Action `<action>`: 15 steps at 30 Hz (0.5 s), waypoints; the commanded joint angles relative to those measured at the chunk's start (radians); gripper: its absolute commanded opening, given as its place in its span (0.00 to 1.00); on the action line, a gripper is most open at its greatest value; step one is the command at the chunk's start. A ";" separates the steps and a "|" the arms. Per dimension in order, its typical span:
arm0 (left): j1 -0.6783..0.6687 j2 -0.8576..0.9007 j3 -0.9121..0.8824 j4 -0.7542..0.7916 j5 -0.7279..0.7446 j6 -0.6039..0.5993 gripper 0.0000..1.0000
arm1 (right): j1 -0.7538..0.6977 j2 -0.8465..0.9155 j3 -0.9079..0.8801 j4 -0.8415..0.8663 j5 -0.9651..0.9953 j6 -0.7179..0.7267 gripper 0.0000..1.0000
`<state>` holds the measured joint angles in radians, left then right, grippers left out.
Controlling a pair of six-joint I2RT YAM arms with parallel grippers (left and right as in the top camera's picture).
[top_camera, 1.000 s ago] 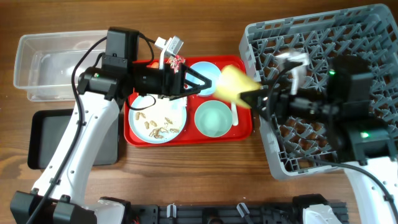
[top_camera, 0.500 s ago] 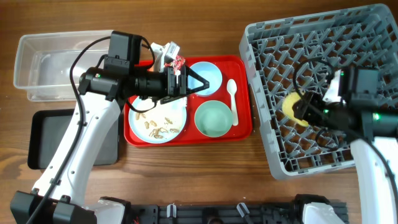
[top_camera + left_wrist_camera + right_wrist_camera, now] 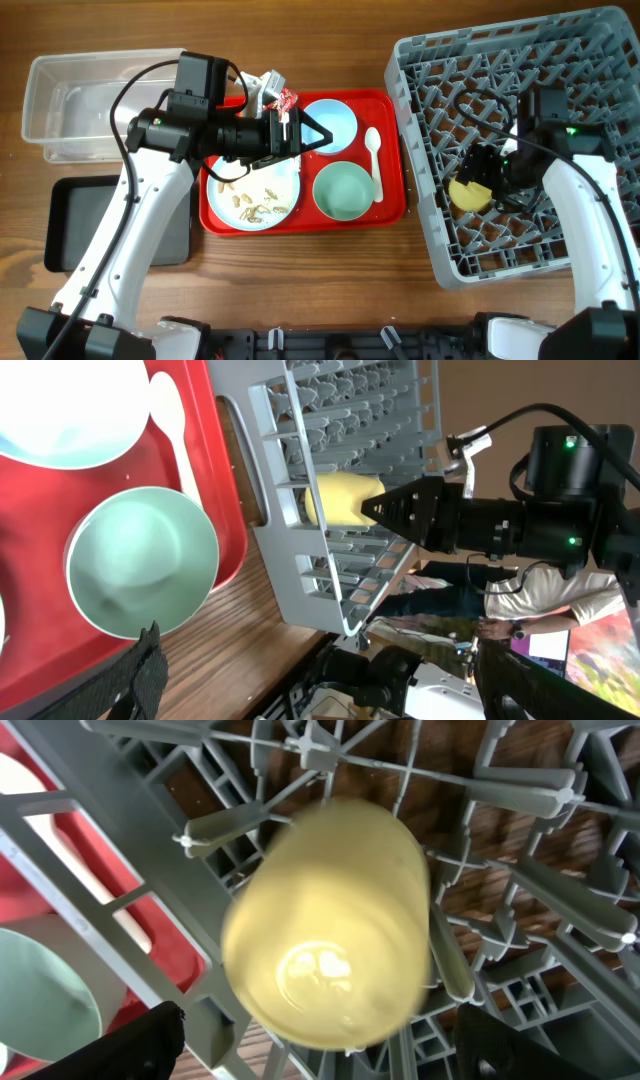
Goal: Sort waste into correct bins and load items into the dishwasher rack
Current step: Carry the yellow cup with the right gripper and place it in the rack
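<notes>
Nearest, the black tray (image 3: 70, 225) sits at the bench's left edge. Farther in, the yellow-green cup (image 3: 468, 194) lies tipped among the pegs of the dishwasher rack (image 3: 600, 60), just in front of the right hand (image 3: 485, 168), whose fingers are spread and hold nothing. The left hand (image 3: 320, 133), likewise spread and empty, hovers over the red tray (image 3: 390, 208). Beyond it lies the wrapper (image 3: 282, 98).

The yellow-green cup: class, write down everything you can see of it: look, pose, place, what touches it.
The yellow-green cup is plain, smooth and glossy, plastic by its look, with rounded edges. It lies tilted among the upright pegs of the grey dishwasher rack, near its left edge, what looks like its base facing the right wrist camera. Pegs touch its sides. The right gripper hangs close above, fingers spread wider than the cup, apparently not gripping it.
</notes>
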<state>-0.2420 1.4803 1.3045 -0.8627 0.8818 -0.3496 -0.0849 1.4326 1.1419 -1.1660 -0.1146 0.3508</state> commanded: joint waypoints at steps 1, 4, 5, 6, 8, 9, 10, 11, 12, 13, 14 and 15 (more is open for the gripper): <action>-0.002 -0.006 0.008 0.009 -0.044 0.002 1.00 | 0.049 -0.099 0.036 0.014 -0.040 -0.011 0.89; -0.002 -0.006 0.008 0.010 -0.046 0.002 1.00 | 0.132 -0.184 0.036 0.090 -0.148 -0.072 0.86; -0.002 -0.006 0.008 0.010 -0.047 0.002 1.00 | 0.169 -0.208 0.036 0.124 -0.183 -0.088 0.85; -0.002 -0.006 0.009 0.010 -0.046 0.002 1.00 | 0.209 -0.227 0.036 0.157 -0.202 -0.088 0.82; 0.003 -0.010 0.010 0.011 -0.046 0.002 1.00 | 0.285 -0.241 0.036 0.204 -0.200 -0.079 0.73; 0.008 -0.014 0.013 0.007 -0.046 0.000 1.00 | 0.322 -0.239 0.036 0.221 -0.194 -0.068 0.66; 0.015 -0.021 0.019 -0.002 -0.046 -0.002 0.99 | 0.355 -0.230 0.034 0.235 -0.181 -0.051 0.62; 0.027 -0.035 0.031 -0.015 -0.058 -0.003 0.99 | 0.392 -0.212 0.030 0.244 -0.163 -0.030 0.58; 0.037 -0.051 0.042 -0.029 -0.090 -0.007 1.00 | 0.418 -0.193 0.027 0.245 -0.148 -0.022 0.57; 0.045 -0.072 0.055 -0.050 -0.149 -0.023 1.00 | 0.443 -0.166 0.027 0.242 -0.134 -0.012 0.57; 0.052 -0.097 0.070 -0.074 -0.227 -0.032 0.99 | 0.463 -0.137 0.027 0.238 -0.125 -0.007 0.57; 0.057 -0.124 0.086 -0.101 -0.317 -0.037 1.00 | 0.481 -0.103 0.027 0.238 -0.125 -0.007 0.57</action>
<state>-0.2161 1.4616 1.3155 -0.9134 0.7937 -0.3580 0.3389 1.2331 1.1660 -0.9260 -0.2642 0.3149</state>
